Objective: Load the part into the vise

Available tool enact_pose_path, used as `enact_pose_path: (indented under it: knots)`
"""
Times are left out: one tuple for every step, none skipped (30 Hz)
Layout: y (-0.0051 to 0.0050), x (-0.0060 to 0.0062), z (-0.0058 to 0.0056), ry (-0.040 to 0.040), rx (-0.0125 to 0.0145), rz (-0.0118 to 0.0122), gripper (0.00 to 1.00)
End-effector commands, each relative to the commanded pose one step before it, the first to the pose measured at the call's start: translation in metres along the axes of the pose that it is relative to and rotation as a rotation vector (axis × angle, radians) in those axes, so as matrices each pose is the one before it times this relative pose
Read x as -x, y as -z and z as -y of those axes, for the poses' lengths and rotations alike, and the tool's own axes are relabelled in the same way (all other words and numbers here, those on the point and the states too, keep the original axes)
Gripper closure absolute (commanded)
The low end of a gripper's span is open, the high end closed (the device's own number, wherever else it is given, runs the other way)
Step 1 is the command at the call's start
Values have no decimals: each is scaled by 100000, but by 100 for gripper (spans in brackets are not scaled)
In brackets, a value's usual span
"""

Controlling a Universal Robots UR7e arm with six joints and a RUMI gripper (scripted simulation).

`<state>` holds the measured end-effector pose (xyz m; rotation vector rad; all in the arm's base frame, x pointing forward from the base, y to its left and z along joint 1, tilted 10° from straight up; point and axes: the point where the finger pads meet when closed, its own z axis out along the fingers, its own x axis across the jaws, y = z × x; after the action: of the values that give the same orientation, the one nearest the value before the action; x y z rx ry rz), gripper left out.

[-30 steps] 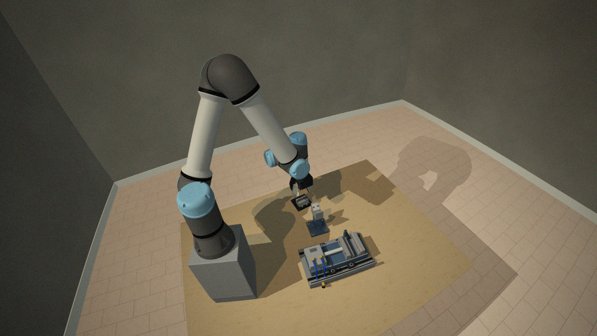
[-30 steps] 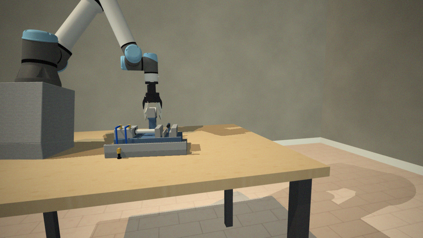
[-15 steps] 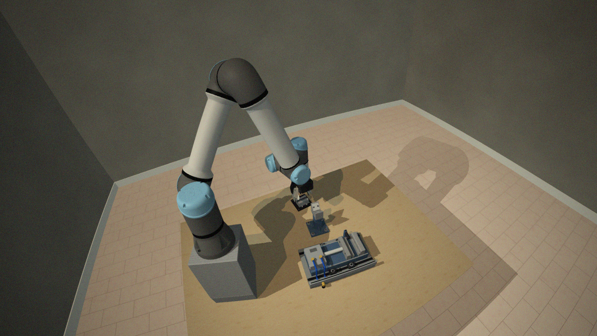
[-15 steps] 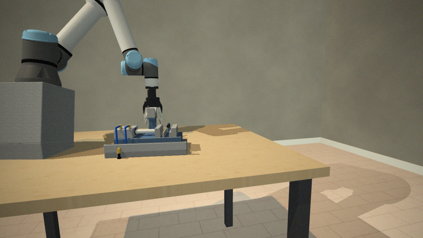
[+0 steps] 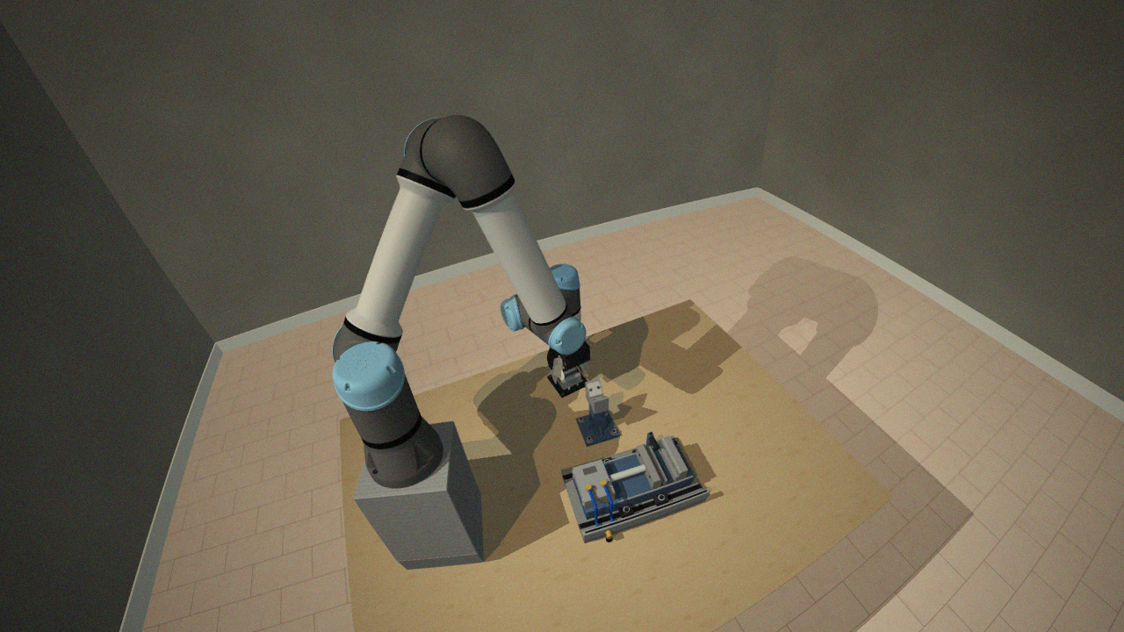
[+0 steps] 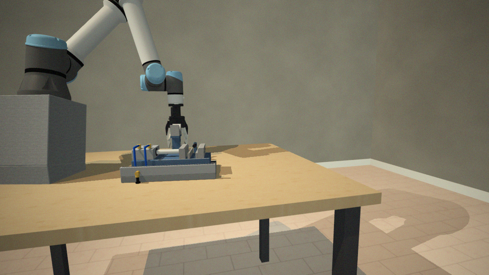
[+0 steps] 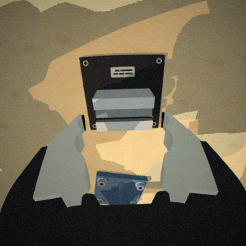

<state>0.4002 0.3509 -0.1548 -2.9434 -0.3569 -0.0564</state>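
Block (image 5: 567, 380) (image 7: 124, 109) on the black plate (image 5: 559, 386) (image 7: 99, 76), toward the table's (image 5: 652, 562) (image 6: 239, 191) far edge; gripper (image 5: 571, 375) (image 6: 177, 145) (image 7: 123, 114) above, pointing down, fingers spread, nothing pinched; V-block stand (image 5: 599, 430) (image 6: 175, 141) (image 7: 120, 191) between plate and vise (image 5: 640, 514) (image 6: 170, 170); vise nearer the near edge, its jaws apart; arm's pedestal (image 5: 424, 527) (image 6: 23, 136) by the left edge

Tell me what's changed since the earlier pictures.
The arm has lowered the gripper toward the part on the infeed plate. Its fingers remain open, nothing taken or released. The vise and the blue-based stand look unmoved.
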Motion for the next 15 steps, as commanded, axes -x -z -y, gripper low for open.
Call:
enact_pose_path:
  knots:
    - [-468, -284, 74, 64, -16, -542, 49]
    - [-78, 1, 1, 3, 0, 0, 49]
    - [-73, 2, 2, 6, 0, 1, 49]
    - [-69, 2, 3, 6, 0, 1, 49]
    - [-64, 2, 2, 6, 0, 1, 49]
    - [-59, 1, 1, 4, 0, 0, 49]
    - [-54, 0, 0, 1, 0, 0, 49]
    - [-51, 5, -2, -2, 1, 7, 49]
    - [-48, 10, -4, -5, 2, 15, 49]
    - [-44, 9, -4, -7, 2, 15, 49]
    - [-40, 8, -5, -7, 2, 13, 49]
    - [-35, 7, -4, -6, 2, 11, 49]
    - [-31, 6, -4, -5, 1, 9, 49]
    - [-27, 5, -3, -4, 1, 8, 49]
    - [0, 0, 0, 0, 0, 0, 49]
